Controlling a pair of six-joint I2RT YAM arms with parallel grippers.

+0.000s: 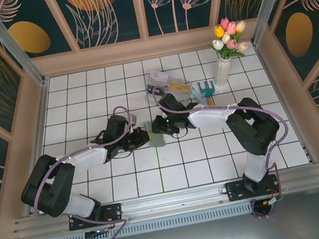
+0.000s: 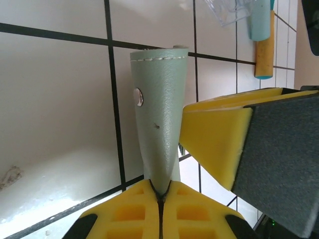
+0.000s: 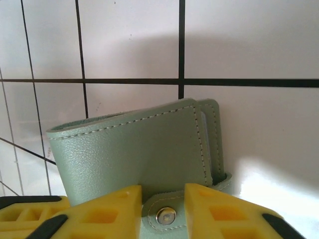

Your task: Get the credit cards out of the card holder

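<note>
The card holder [image 1: 156, 138] is a grey-green stitched wallet, held folded and on edge above the white tiles at mid-table. My left gripper [image 2: 160, 193] is shut on its lower edge, and the card holder [image 2: 157, 109] rises from the pads as a narrow wedge. From the other side, my right gripper [image 3: 163, 211] has its yellow pads against both sides of the snap tab [image 3: 166, 216] at the bottom of the card holder [image 3: 129, 149]. One right finger [image 2: 219, 132] touches the wallet's side in the left wrist view. The credit cards are hidden.
A clear plastic tray [image 1: 166, 84] lies behind the grippers. An orange-handled teal garden fork [image 1: 205, 90] lies to its right, and a white vase of tulips [image 1: 225, 53] stands at the back right. Wooden walls enclose the tiled floor.
</note>
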